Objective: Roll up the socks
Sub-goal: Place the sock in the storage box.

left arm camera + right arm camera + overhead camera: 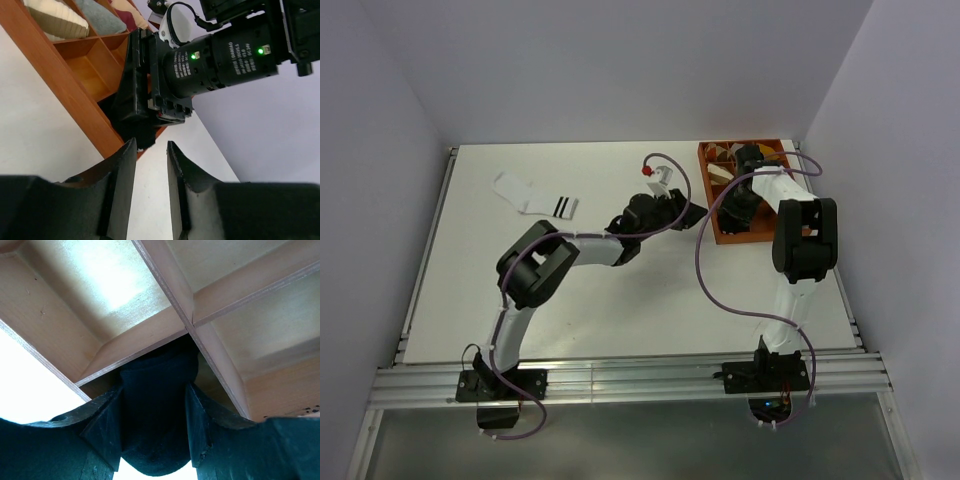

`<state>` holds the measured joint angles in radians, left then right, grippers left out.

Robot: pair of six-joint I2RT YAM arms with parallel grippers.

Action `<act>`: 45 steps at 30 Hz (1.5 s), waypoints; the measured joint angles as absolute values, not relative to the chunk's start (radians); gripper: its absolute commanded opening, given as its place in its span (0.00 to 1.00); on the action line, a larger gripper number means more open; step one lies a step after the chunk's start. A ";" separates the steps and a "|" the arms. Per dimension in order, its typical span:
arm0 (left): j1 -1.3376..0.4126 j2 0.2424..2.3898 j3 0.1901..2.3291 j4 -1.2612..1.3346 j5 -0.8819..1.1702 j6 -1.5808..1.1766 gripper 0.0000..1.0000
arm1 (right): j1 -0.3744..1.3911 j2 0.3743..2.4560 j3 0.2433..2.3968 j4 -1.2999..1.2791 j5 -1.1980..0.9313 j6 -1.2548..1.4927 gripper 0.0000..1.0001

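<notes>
Stowing the black sock (155, 385) looks like your current step: your right gripper (153, 412) is clamped on it inside the box (165, 285) at the surface's far right corner. Your left gripper (151, 160) stands slightly apart, empty. Next, let go, then fetch the white sock (535, 197) lying far left.

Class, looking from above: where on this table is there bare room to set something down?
Bare table lies on the near side between the two arms, and on the far side between the white sock and the wooden box. It is crowded at the box, where the left hand and right hand meet.
</notes>
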<state>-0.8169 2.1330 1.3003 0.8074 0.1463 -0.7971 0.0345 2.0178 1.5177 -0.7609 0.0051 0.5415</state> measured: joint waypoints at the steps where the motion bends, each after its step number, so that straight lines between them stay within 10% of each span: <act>1: -0.818 2.151 1.315 0.813 0.149 -0.797 0.33 | 0.035 2.018 1.518 -0.760 0.003 0.541 0.53; 45: -0.927 2.432 1.623 0.735 0.088 -0.636 0.33 | 0.028 2.014 1.485 -0.710 -0.016 0.537 0.53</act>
<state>-0.9268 2.4321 1.6230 0.7345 0.0883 -0.6357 0.0280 2.0144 1.4845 -0.7101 -0.0162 0.5373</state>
